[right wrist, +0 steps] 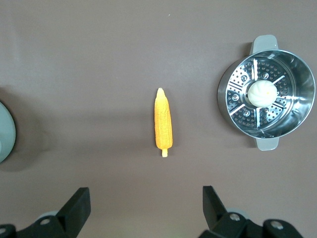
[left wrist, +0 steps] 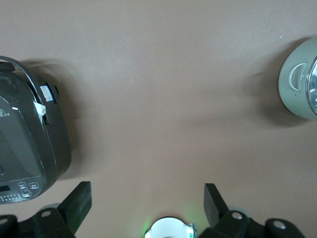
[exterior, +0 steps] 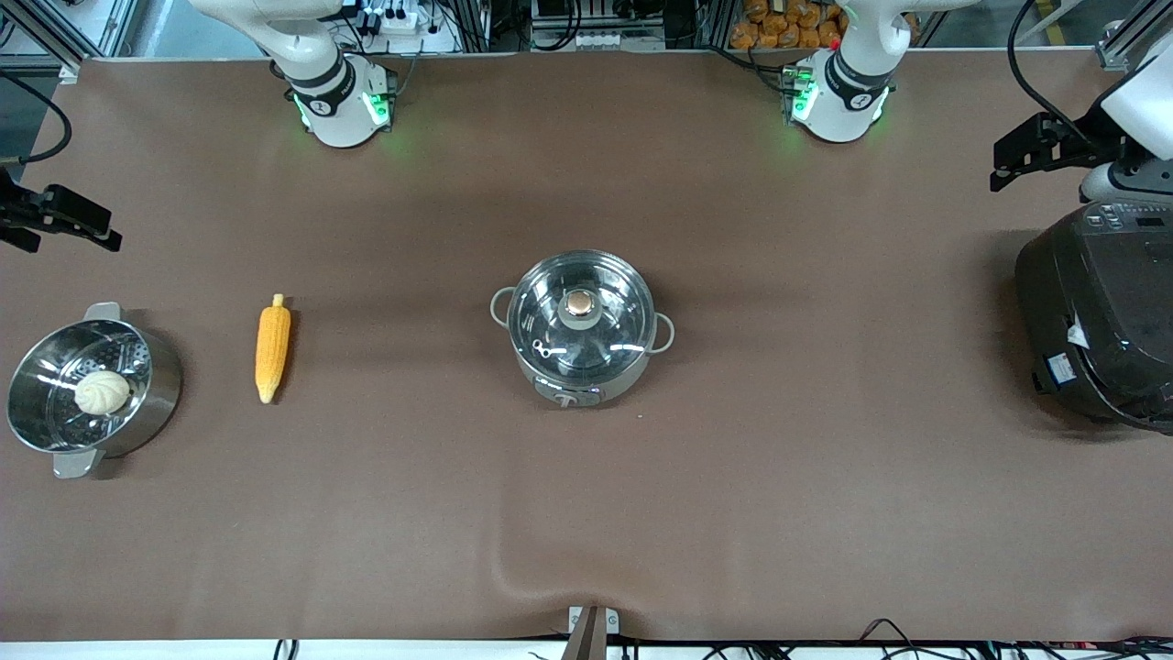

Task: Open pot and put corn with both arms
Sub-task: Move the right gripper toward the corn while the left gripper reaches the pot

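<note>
Left claw (left wrist: 143, 201) spread, up by the black cooker (exterior: 1100, 312); right claw (right wrist: 146, 206) spread, apparently above the corn (exterior: 272, 346). Nothing started: lid (exterior: 579, 312) on pot (exterior: 581, 328) mid-tabletop (exterior: 586, 513), corn lying between pot and steamer (exterior: 87, 390).

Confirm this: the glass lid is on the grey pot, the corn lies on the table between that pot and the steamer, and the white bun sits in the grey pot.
Not quite. The bun sits in the shiny steamer, not the grey pot; the front view shows it. The rest stands: the lid is on the grey pot, and the corn lies on the table between pot and steamer.
</note>
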Controlling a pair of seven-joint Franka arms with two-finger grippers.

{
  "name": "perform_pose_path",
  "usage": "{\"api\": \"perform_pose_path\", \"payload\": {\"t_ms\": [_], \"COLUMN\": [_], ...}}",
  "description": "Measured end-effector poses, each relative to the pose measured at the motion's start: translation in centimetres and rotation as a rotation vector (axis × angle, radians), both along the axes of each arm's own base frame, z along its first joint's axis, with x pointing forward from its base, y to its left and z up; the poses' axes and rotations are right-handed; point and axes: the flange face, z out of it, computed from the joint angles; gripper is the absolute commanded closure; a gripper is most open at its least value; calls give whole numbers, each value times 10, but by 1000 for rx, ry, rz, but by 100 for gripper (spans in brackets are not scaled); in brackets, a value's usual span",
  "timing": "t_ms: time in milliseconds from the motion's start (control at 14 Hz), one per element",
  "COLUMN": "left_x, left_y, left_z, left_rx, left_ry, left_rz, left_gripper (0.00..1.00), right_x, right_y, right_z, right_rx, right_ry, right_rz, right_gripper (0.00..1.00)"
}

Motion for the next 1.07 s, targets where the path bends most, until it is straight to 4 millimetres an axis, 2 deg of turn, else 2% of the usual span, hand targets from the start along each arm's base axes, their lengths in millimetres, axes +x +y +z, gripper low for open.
{"api": "perform_pose_path", "payload": {"t_ms": [429, 643, 786, 929, 1071], "left_x": [3, 8, 13, 18, 26], "left_y": [-4, -19, -33, -52, -80], "left_z": [-6, -17, -27, -41, -63], "left_rx": [0, 0, -1, -23, -29], "left_ry": [11, 32, 50, 80, 111], "left_rz": [-11, -39, -64, -96, -140], "left_gripper": [0, 0, 0, 0, 0], "right_x": [0, 2, 9, 16, 18], "right_y": [14, 14, 14, 14, 14], "right_z": [2, -5, -32, -75, -118], "right_rx": [-1, -1, -2, -3, -4], "right_ry": [1, 0, -9, -21, -24], "right_rz": [3, 2, 2, 2, 2], "right_gripper": [0, 0, 0, 0, 0]}}
